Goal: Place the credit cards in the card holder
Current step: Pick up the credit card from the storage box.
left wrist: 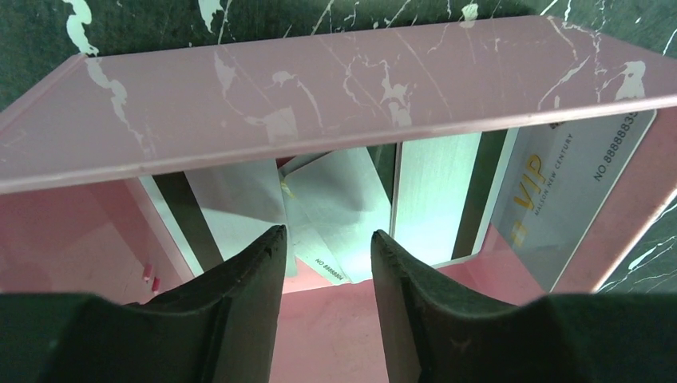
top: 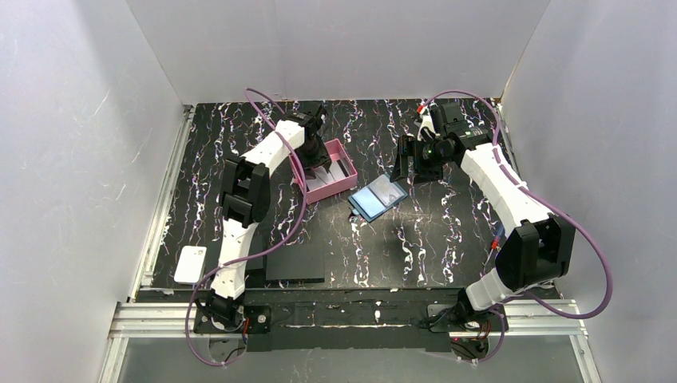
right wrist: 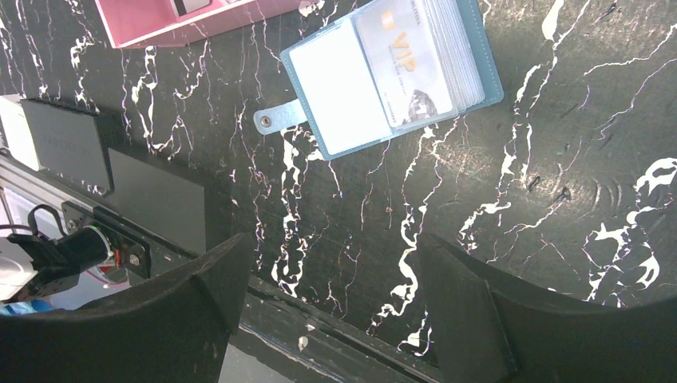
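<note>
The pink box stands at the middle back of the table. In the left wrist view its near wall (left wrist: 319,96) fills the top, and several credit cards lie inside: overlapping white ones (left wrist: 339,203), a silvery one (left wrist: 435,199) and a VIP card (left wrist: 575,183) leaning on the right wall. My left gripper (left wrist: 327,239) hangs open inside the box, fingers apart over the white cards with one between the fingertips. A flat white object lies at the near left edge. My right gripper (right wrist: 335,255) is open and empty above bare table, right of the box.
The blue card holder (top: 378,197) lies open beside the box, a VIP card (right wrist: 403,60) in its sleeve. Flat black pads (top: 295,262) lie near the front edge, also seen in the right wrist view (right wrist: 156,199). White walls enclose the table.
</note>
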